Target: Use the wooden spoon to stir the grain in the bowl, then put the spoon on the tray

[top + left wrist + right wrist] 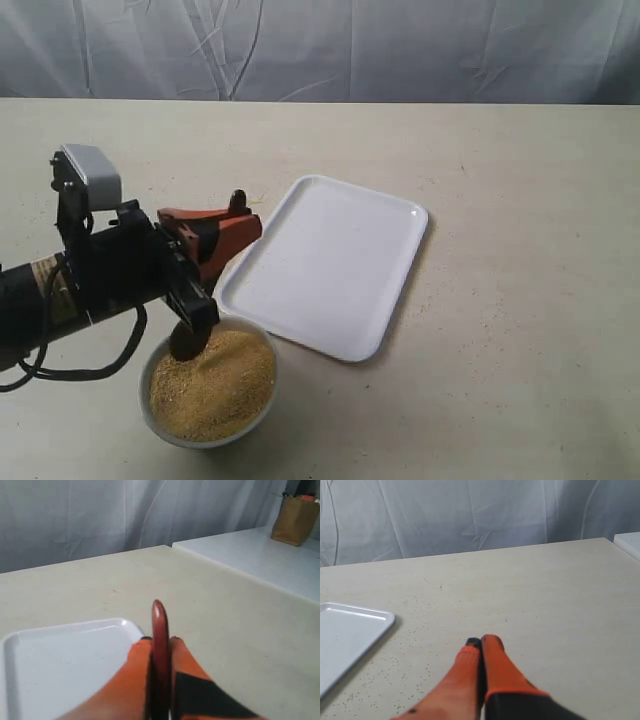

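Where the left gripper [160, 643] reaches over the table, its 2 orange fingers [131, 680] are clamped narrowly on the slim handle of the small dark reddish-brown wooden spoon [159, 622]. The rounded handle end sticks out past the fingertips. Seen from the exterior camera, the spoon runs steeply downward through the grip. Its oval scoop dips into the fine yellow-golden grain [222, 385] at the far left side of the small round white bowl [210, 440]. The grain fills the bowl nearly to the rim as a sandy mound. The bowl stands at the near left of the pale beige table [500, 330]. Its rim is touching or just beside the near corner of the flat white rectangular plastic tray [330, 260]; I cannot tell which. The tray lies at an angle, to the right of the gripper. Loose specks of grain are scattered over the tabletop around the tray. The right gripper [482, 642] hangs above open tabletop well to the right of the tray, its 2 orange fingers [495, 665] pressed together with nothing between them. A brown paper bag [295, 516] stands on a white surface beyond the table's edge in the left wrist view.
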### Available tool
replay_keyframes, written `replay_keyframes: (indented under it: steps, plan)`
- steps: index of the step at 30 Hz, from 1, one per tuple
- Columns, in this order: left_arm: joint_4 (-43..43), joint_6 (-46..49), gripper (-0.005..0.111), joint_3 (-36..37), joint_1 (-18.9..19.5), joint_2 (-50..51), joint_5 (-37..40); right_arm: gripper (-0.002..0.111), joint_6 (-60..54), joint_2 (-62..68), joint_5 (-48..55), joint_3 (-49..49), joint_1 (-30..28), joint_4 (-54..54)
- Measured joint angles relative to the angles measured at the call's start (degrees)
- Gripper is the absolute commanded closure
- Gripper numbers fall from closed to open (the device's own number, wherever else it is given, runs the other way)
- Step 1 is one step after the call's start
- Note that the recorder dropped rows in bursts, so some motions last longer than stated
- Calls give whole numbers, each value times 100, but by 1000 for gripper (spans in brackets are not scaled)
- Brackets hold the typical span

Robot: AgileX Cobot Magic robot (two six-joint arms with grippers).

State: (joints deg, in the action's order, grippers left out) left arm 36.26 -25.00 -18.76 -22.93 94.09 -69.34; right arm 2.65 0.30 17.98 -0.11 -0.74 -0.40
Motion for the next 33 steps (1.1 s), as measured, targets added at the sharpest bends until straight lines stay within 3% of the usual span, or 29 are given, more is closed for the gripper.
replay_keyframes:
  steps: [6, 18, 33]
  plan:
    - [87, 0, 107, -35, 0, 472, -21, 108, 0, 0, 0, 0, 0, 0]
    - [1110, -114, 107, -69, 0, 710, -44, 108, 0, 0, 0, 0, 0, 0]
    - [815, -707, 107, -69, -3, -361, 81, 108, 0, 0, 0, 0, 0, 0]
